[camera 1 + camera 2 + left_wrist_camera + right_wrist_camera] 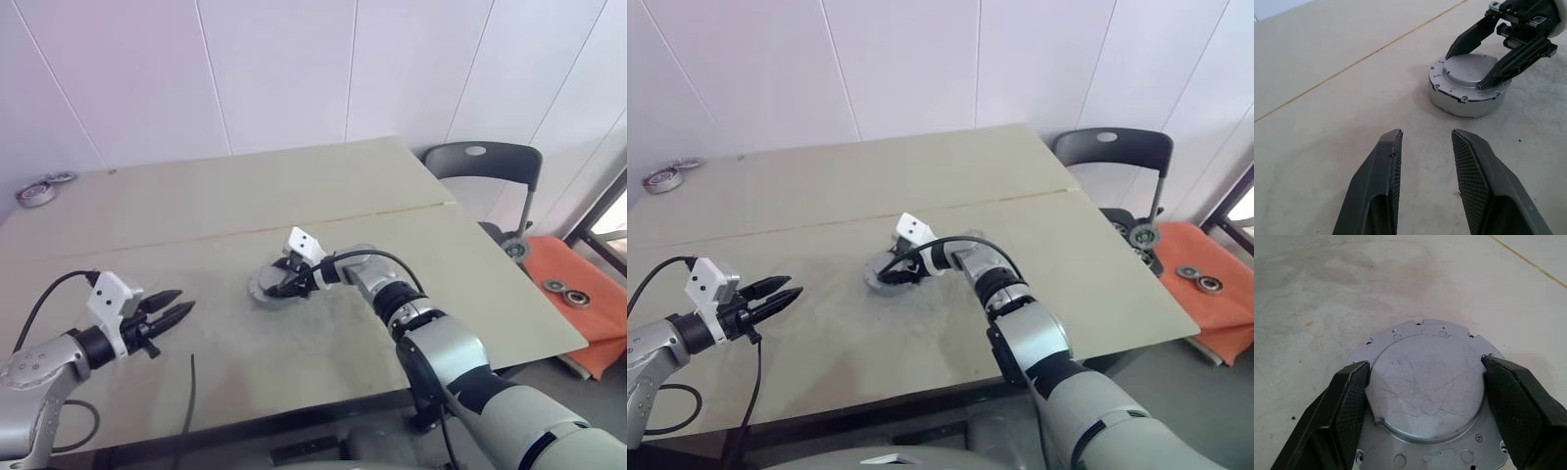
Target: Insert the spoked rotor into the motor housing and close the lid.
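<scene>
Our right gripper [1425, 382] clasped the rigid, slick metal lid [1426, 387] by its raised disc; left gripper [1425, 181] parted, empty.

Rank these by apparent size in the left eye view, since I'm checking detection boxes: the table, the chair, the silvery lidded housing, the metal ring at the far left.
1. table
2. chair
3. silvery lidded housing
4. metal ring; it sits farther off, so true size against the housing is unsure.

Motor housing [1425, 396]: round silvery metal puck, lying flat on table, lid [1426, 384] on top. Lid: raised scratched disc, ringed by flange with small holes. Sits between right gripper [1425, 382] fingers, one finger at each side of raised disc. Well apart from left gripper [1425, 142], ahead of its fingertips.
</scene>
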`<state>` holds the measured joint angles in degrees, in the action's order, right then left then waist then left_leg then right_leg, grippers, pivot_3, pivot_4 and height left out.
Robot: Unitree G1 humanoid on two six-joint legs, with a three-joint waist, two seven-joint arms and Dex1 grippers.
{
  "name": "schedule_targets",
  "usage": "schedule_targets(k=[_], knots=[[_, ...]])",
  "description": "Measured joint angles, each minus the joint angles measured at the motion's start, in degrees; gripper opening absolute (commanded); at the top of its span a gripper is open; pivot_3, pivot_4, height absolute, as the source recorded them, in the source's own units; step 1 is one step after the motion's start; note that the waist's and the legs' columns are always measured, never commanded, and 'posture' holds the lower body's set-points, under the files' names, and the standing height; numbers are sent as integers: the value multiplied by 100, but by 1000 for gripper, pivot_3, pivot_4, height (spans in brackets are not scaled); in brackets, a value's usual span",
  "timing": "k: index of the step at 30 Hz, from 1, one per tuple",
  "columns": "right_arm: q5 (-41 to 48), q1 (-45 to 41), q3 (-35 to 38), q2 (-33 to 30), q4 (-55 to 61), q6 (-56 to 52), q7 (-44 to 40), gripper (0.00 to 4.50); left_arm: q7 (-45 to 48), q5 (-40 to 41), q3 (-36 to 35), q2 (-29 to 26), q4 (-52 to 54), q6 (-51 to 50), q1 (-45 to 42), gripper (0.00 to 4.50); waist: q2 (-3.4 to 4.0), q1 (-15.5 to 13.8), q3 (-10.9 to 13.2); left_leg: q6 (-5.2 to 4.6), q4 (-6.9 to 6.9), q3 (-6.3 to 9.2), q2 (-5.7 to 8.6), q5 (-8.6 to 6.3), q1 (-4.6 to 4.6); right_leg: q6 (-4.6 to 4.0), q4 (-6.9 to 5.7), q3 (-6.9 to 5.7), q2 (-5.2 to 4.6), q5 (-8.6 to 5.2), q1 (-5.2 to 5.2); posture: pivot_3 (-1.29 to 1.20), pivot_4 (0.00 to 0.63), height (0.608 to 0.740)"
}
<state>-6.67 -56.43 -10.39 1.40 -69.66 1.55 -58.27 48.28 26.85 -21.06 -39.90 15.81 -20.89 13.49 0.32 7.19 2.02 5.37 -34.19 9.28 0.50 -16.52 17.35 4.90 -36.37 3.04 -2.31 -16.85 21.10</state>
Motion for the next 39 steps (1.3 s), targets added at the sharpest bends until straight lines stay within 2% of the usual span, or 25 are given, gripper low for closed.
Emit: schedule_targets(k=[10, 39], knots=[[11, -17, 11, 160, -18, -188, 413, 3267, -38, 0, 0, 7, 15, -7, 27, 1702, 2, -6, -1, 2, 1, 72, -3, -1, -1, -36, -9, 6, 58, 22, 11, 0, 0, 740], [-8, -39, -102, 208, -22, -220, 619, 3267, -71, 0, 0, 34, 15, -3, 65, 1702, 15, -4, -4, 16, 1, 77, -2, -9, 0, -37, -10, 6, 58, 22, 24, 0, 0, 740]])
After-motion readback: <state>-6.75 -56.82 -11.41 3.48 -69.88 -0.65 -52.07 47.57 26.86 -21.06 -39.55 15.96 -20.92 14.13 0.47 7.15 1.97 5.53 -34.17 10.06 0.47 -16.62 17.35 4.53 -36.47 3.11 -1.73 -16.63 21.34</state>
